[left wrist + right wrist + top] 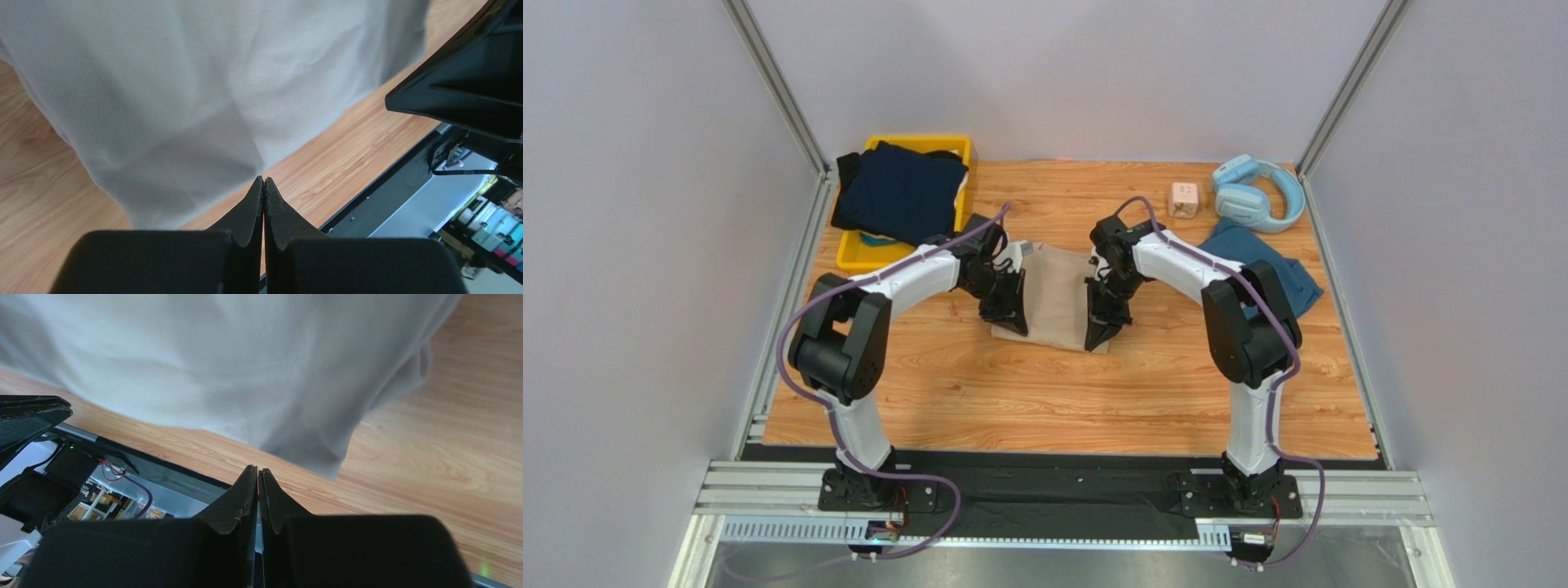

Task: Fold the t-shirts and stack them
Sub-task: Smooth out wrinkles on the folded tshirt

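**Beige t-shirt** [1053, 300]: soft, fine-knit cotton, laid as a rough four-sided pad at the middle of the table [1063, 392]. The near edge is slanted, lower toward the right. The outline is about as wide as it is deep, so no long axis can be read, and the neck end cannot be made out. In the wrist views the cloth [184, 92] [245, 361] is seen as pale, faintly ribbed and gently creased.

**Left gripper** [1011, 321]: black, set at the shirt's near left corner. The fingers are pressed flat together [263, 184], their tips at the hem. Whether cloth is pinched cannot be told.

**Right gripper** [1100, 328]: black, set at the near right corner. The fingers are closed tip to tip [258, 474], and bare wood is seen between them and the hem.

**Navy t-shirt** [897, 190]: dark, loosely folded, draped over a yellow plastic bin [852, 255] at the far left.

**Teal t-shirt** [1265, 276]: crumpled, at the right edge, partly hidden behind the right arm.

**Headphones** [1259, 194]: light-blue plastic, rounded, at the far right corner, just beyond the teal t-shirt.

**Cube** [1185, 199]: small, pale pink, just left of the headphones.

**Table**: wood-grain planks, warm orange-brown.
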{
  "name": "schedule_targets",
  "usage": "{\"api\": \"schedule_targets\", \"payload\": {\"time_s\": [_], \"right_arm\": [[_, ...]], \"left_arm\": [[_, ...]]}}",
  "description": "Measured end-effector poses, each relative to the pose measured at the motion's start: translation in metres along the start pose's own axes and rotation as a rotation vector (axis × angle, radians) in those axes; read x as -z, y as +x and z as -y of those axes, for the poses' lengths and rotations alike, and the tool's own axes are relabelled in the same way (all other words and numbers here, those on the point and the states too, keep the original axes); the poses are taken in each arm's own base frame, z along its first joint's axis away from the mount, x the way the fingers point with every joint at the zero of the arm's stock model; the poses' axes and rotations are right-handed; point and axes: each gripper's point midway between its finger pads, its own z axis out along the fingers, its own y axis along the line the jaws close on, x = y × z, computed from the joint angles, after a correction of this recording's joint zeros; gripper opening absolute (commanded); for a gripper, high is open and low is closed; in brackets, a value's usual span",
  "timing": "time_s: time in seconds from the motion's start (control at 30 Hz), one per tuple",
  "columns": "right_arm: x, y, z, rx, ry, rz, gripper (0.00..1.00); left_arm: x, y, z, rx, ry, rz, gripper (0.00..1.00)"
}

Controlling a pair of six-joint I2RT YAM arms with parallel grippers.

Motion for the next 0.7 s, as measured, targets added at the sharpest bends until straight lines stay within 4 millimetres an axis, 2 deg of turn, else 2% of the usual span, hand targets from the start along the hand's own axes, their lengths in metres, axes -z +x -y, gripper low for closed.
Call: {"api": "schedule_targets", "payload": {"time_s": [0.13,0.23,0.53,0.7], "right_arm": [[-0.02,-0.005,0.01,-0.012,0.03,-0.026,0.06],[-0.032,-0.007,0.019,-0.027,0.056,-0.042,0.05],[-0.034,-0.008,0.023,-0.041,0.052,-0.048,0.04],[-0.03,-0.004,0.031,-0.064,0.038,-0.047,0.04]], "left_arm": [[-0.017,0.012,-0.016,0.038,-0.017,-0.052,0.0],[-0.02,0.018,-0.023,0.053,-0.032,-0.065,0.0],[-0.024,0.02,-0.034,0.062,-0.073,-0.067,0.0],[-0.021,0.023,-0.05,0.111,-0.084,-0.069,0.0]]}}
